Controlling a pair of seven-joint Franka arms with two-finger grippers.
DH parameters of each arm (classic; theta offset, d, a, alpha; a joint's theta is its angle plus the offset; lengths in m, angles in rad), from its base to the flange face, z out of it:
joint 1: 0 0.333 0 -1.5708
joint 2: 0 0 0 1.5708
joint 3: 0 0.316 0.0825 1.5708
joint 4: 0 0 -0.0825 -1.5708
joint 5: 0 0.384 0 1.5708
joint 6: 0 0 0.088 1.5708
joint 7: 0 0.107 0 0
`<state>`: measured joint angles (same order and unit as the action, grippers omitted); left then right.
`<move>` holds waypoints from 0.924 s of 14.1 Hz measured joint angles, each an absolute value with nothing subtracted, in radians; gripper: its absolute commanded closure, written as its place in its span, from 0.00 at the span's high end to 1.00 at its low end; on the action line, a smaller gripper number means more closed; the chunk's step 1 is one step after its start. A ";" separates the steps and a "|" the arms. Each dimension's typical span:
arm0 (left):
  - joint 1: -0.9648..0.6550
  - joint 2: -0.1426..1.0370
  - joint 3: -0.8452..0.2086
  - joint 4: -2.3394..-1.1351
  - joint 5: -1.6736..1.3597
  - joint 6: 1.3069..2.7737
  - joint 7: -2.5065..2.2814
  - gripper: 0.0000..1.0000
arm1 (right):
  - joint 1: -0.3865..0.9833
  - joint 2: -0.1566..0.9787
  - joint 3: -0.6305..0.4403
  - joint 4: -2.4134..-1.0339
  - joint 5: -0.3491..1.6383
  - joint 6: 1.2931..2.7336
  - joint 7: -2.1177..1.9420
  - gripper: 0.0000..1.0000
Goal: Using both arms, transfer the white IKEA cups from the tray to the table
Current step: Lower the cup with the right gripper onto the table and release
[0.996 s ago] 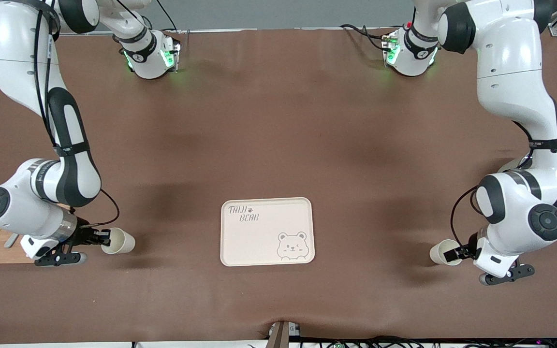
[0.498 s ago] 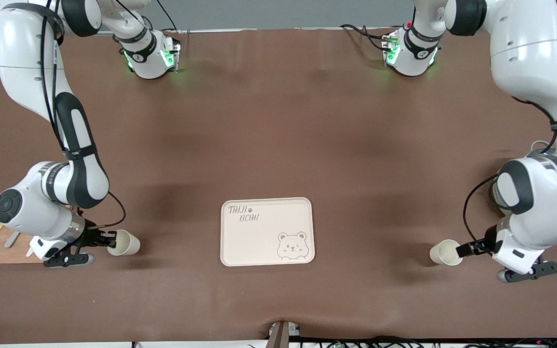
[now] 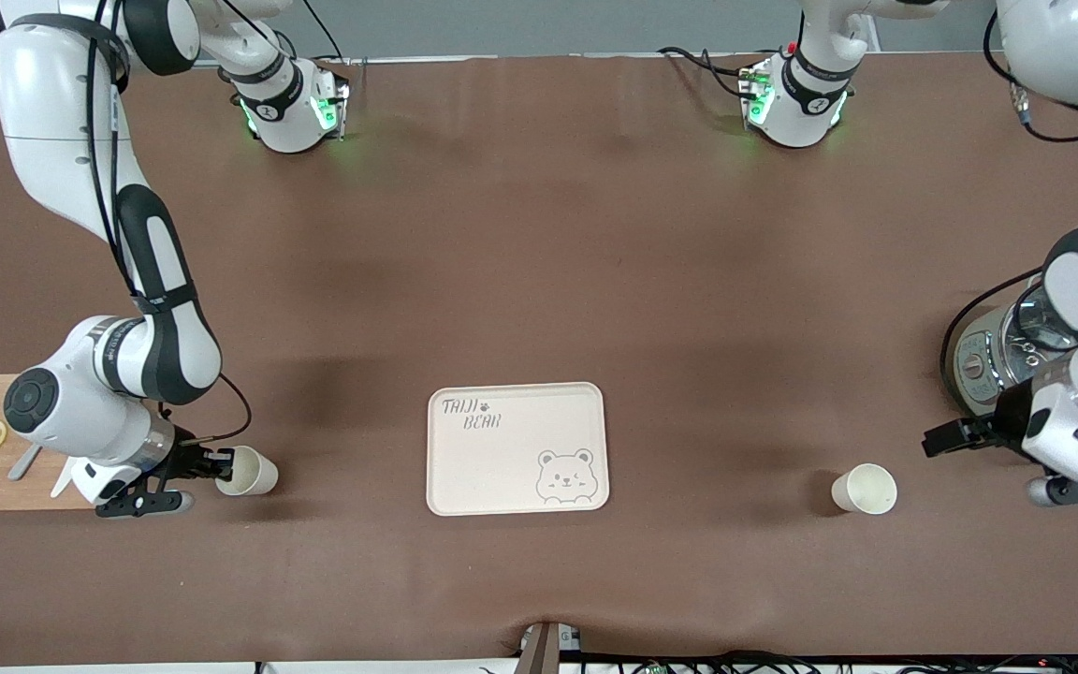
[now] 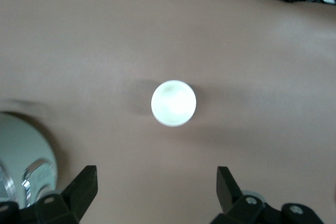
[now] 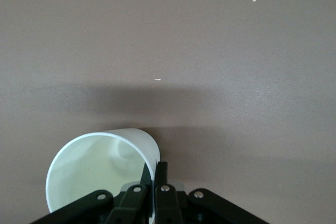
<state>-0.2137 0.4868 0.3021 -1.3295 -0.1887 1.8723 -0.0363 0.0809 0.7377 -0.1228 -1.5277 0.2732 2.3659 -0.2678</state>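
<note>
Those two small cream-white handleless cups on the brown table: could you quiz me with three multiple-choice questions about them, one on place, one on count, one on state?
1. Where does the cream rectangular tray with a bear drawing lie?
A. between the two cups
B. on the wooden board
C. under a cup

2. How many small cream-white handleless cups are on that tray?
A. two
B. one
C. none

3. Which cup is gripped?
A. the cup toward the left arm's end
B. the cup toward the right arm's end
C. both

Answers:
1 A, one cup stands on the brown table toward each end, the tray midway.
2 C, both stand on the cloth.
3 B, the right gripper pinches its wall; the left gripper is open, apart from its cup.
</note>
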 measured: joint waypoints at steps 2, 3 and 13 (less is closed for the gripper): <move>-0.225 0.425 0.300 -1.361 -0.164 1.836 -0.036 1.00 | 0.081 0.740 -0.120 -1.528 0.273 2.369 -0.268 0.03; -0.233 0.398 0.299 -1.380 -0.159 1.827 -0.036 1.00 | 0.081 0.740 -0.119 -1.529 0.273 2.369 -0.268 0.46; -0.273 0.235 0.296 -1.434 -0.096 1.690 -0.036 1.00 | 0.079 0.734 -0.122 -1.505 0.274 2.332 -0.267 1.00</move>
<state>-0.2731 0.2346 0.2965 -1.4340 -0.0960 1.6901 -0.0363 0.0789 0.7345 -0.1222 -1.5052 0.2736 2.3319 -0.2672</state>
